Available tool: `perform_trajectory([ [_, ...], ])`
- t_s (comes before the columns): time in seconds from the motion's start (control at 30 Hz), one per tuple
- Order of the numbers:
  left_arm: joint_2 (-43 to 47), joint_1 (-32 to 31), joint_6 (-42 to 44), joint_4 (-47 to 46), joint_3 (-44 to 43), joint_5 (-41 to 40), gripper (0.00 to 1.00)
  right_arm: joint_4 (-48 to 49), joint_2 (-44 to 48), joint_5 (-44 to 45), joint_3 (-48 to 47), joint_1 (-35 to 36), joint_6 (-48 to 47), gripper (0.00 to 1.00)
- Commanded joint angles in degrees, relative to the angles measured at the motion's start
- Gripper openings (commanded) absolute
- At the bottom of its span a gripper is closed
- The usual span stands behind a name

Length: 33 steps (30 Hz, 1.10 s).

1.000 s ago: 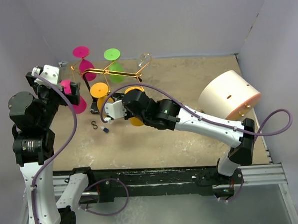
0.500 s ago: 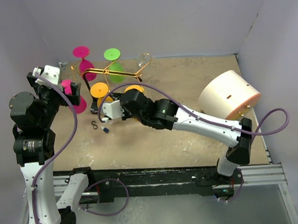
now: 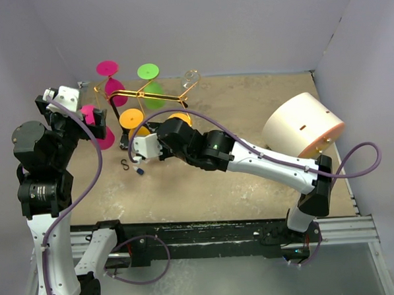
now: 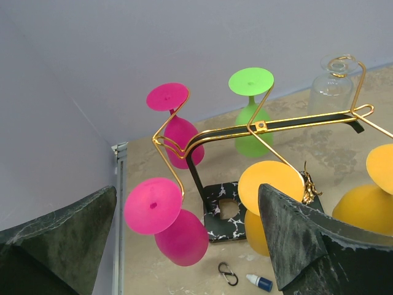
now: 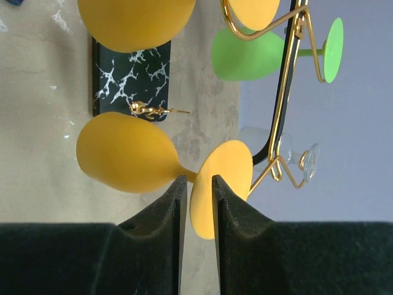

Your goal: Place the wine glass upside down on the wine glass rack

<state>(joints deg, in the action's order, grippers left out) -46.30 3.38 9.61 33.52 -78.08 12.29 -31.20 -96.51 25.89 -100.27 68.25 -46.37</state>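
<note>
Hung upside down by its foot in the wine glass rack [image 4: 288, 123], near the surface's far left corner, the wine glass [image 5: 126, 160] is not clamped: right tool [image 5: 198, 178] narrowly parted, left tool [image 4: 187, 190] spread wide.

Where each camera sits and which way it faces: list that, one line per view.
Top external: above and behind the bases, looking down over the table; left arm and right arm show.
Left wrist: on the left arm, facing the wine glass rack from the side; open left hand's fingers frame it.
Right wrist: on the right arm, close on an orange wine glass; right hand's fingers show.
Shared: all see the rack.
</note>
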Motion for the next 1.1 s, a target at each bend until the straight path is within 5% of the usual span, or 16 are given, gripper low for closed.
perform_trajectory([
  [0.0,0.4,0.5,-0.4,-2.8,0.0,0.7,0.99,-0.2,0.4,-1.3,-2.6,0.3,1.7,0.27],
  [0.47,-0.3,0.5,-0.8,-2.8,0.0,0.3,0.99,-6.4,1.7,-11.6,-6.7,0.3,5.6,0.53],
  [0.73,-0.9,0.5,-0.5,-3.0,0.6,0.3,0.99,-9.1,5.9,-18.8,-7.0,-0.8,7.8,0.57],
  [1.07,-2.1,0.4,0.1,-3.7,2.0,2.7,0.99,-6.8,15.7,-32.3,-7.3,-18.8,15.8,0.61],
])
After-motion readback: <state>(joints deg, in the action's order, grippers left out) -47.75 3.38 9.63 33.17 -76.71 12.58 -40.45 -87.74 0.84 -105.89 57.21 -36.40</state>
